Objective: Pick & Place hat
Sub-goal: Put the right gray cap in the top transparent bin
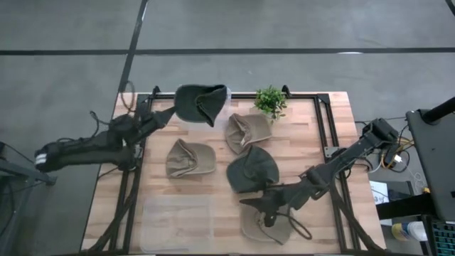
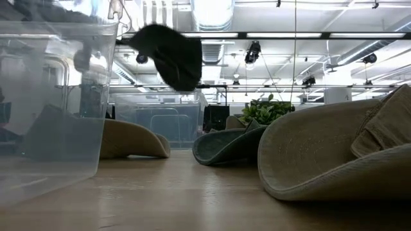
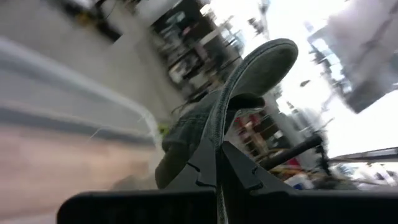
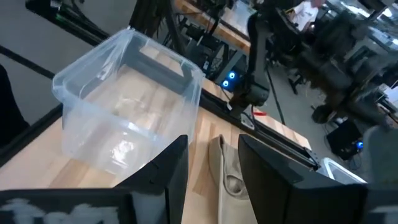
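A dark green hat (image 1: 202, 103) hangs in the air over the table's far edge, and it also shows high up in the low view (image 2: 170, 54). My left gripper (image 1: 173, 112) is shut on it. My right gripper (image 1: 266, 208) is open well above a tan hat (image 1: 264, 226) that lies near the table's front edge. In the right wrist view a different tan hat, farther off, shows between its fingers (image 4: 169, 167). One more tan hat (image 1: 188, 160) (image 1: 247, 131) and a second dark green hat (image 1: 252, 171) lie on the table. My left gripper pinches the dark green hat's brim at its edge (image 3: 217, 155) between its two fingers. It comes from the table's left, slanting upward. The hat is lifted clear of the table and droops beyond the fingers.
A clear plastic bin (image 1: 178, 220) stands at the front left of the table and shows in the right wrist view (image 4: 124, 106). A small potted plant (image 1: 270, 101) stands at the far edge. Black frame rails (image 1: 330, 135) run along the table's sides.
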